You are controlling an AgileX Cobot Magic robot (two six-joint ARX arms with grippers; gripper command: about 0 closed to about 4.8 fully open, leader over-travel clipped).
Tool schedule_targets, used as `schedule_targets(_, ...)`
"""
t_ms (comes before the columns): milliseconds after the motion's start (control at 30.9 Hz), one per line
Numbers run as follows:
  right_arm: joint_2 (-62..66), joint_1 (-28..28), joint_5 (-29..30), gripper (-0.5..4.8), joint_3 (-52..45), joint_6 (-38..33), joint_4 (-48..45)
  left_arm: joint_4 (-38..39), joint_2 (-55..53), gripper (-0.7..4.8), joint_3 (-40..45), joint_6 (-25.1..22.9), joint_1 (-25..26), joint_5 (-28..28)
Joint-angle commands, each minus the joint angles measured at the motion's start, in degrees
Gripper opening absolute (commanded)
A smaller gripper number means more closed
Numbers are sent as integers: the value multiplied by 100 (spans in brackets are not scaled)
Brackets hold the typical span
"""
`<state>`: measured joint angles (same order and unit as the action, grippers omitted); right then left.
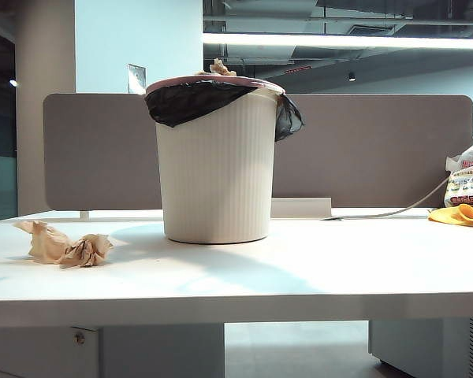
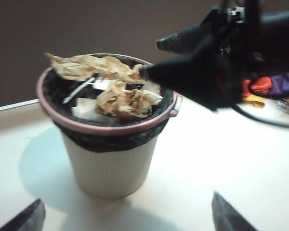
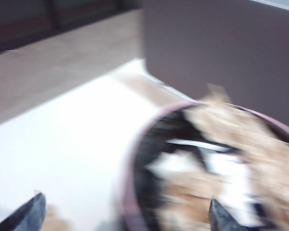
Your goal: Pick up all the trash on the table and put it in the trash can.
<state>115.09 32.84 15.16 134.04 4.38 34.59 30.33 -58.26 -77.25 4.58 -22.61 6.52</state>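
The trash can (image 1: 217, 165) is an off-white ribbed bucket with a pink rim and a black liner, standing mid-table. Crumpled tan paper trash (image 2: 120, 98) lies inside it, and one wad (image 2: 86, 66) rests across the rim. More tan trash (image 1: 63, 246) lies on the white table (image 1: 315, 268) to the left of the can. My right gripper (image 2: 151, 58) moves open, short of the can, with nothing in it; its own view is blurred, its fingertips (image 3: 221, 216) wide apart. My left gripper (image 2: 127, 221) is open and empty, held back from the can above the table.
A grey-brown divider panel (image 1: 378, 150) runs behind the can. At the far right lie a yellow-orange cloth (image 1: 461, 214) and a printed white plastic bag (image 1: 467, 177), with a cable (image 1: 402, 209) trailing toward them. Neither arm shows in the exterior view.
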Motion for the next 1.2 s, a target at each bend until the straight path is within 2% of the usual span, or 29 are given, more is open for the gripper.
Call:
schedule_targets(32,-37,398,35,431,9,35,417,297,334,479,-17,-9,-2,-76)
schedule_targets(194,33,933,-11,431,-90,328,715,1237,802,479,-17,-11,-2,-424)
schedule_targets(324,321,1137,11,431,-153,337,710,2210,931,479,-17,-9,-2,-820)
schedule_targets(454,765,1263,26,431,-153,358,658,2839,927,479,-15,-7,-4,-892)
schedule_targets(681,1681,1320,0,431,-153,354,330,2920,938,479,-17,-7,-2,-968)
schedule_targets(972,2479,1364,4,431,-153,310,365,2879,909,479,-17,-2,-2,-1078)
schedule_targets(1199,2758,1429,-549,431,-153,308,614,2874,909,479,-15,-4,-4,-1082)
